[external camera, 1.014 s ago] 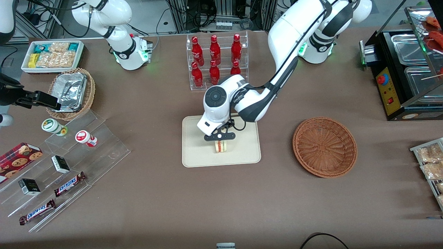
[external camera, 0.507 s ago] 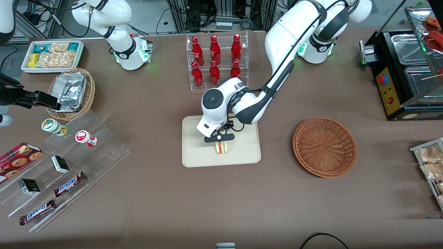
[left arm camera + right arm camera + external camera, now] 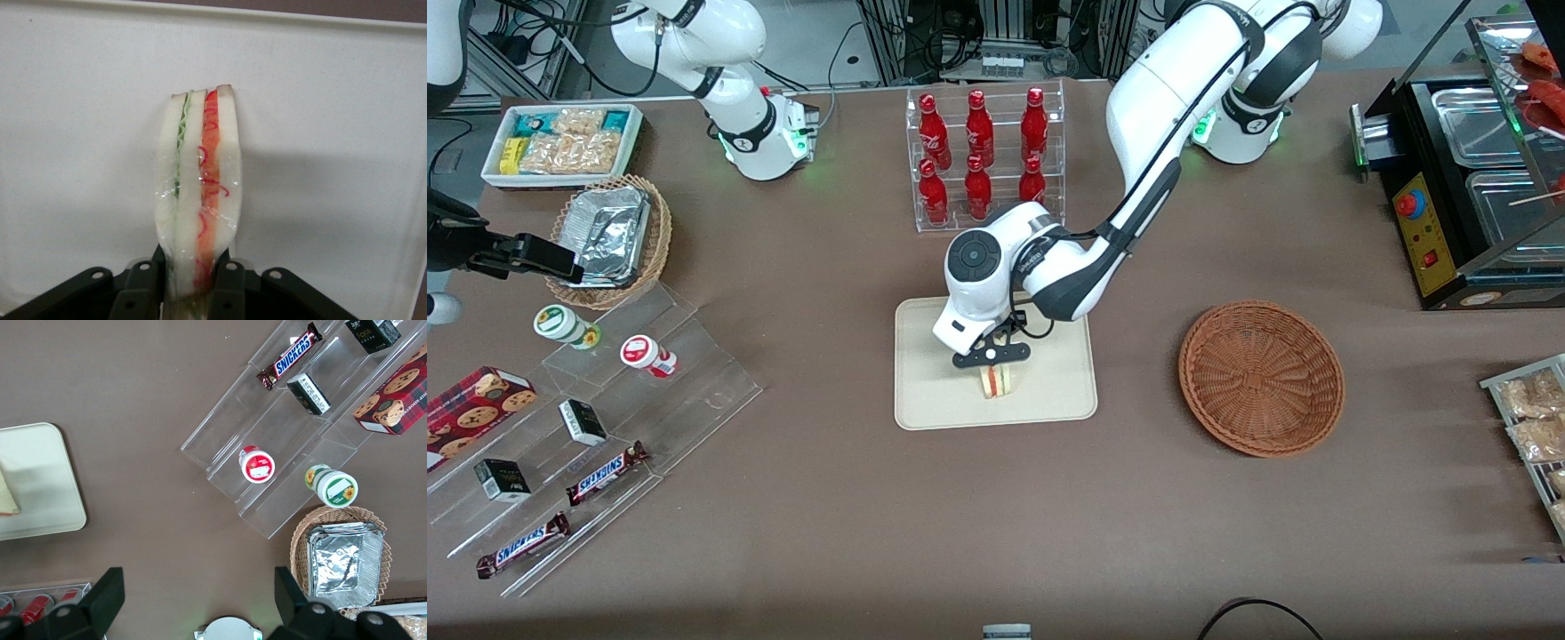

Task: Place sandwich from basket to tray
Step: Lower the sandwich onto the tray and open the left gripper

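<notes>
I had the jaws (image 3: 993,357) clamped on the sandwich (image 3: 198,200), one finger (image 3: 138,293) on each bread face. Its free end pointed away from them over the tray (image 3: 925,400). The basket (image 3: 1261,378) sat well apart on the bench (image 3: 996,507).

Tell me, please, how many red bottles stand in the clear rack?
6: three on the upper step, three on the lower; the gripper holds the sandwich nearer the camera. None seems hidden.
</notes>
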Controlling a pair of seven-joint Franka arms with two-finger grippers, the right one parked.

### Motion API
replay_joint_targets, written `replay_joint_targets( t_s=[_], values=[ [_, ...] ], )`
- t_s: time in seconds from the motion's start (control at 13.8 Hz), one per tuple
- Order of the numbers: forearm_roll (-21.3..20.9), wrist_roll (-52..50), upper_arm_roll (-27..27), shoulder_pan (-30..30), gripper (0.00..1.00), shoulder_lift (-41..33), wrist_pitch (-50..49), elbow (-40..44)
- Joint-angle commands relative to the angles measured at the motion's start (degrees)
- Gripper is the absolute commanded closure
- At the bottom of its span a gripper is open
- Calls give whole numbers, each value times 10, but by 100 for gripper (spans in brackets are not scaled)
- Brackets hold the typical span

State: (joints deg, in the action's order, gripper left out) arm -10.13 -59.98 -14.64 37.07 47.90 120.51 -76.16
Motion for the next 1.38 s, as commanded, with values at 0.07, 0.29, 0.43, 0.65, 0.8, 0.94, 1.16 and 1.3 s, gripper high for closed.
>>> replay_joint_targets(
  t_s=[0.07,0.29,0.43,0.65,0.8,0.94,1.16,1.3],
  values=[
    [-43,-14,6,10,0,4,-5,20],
    [-44,-11,6,9,0,-13,-10,19],
    [-38,-8,4,5,0,-25,-32,21],
    [-38,3,4,3,0,-63,-64,20],
    [-36,29,4,-4,0,-85,-102,21],
    [-14,63,4,-34,0,-119,-114,14],
    [18,104,2,-90,0,-163,-135,-13],
    [26,155,2,-113,0,-196,-129,-61]
  ],
)
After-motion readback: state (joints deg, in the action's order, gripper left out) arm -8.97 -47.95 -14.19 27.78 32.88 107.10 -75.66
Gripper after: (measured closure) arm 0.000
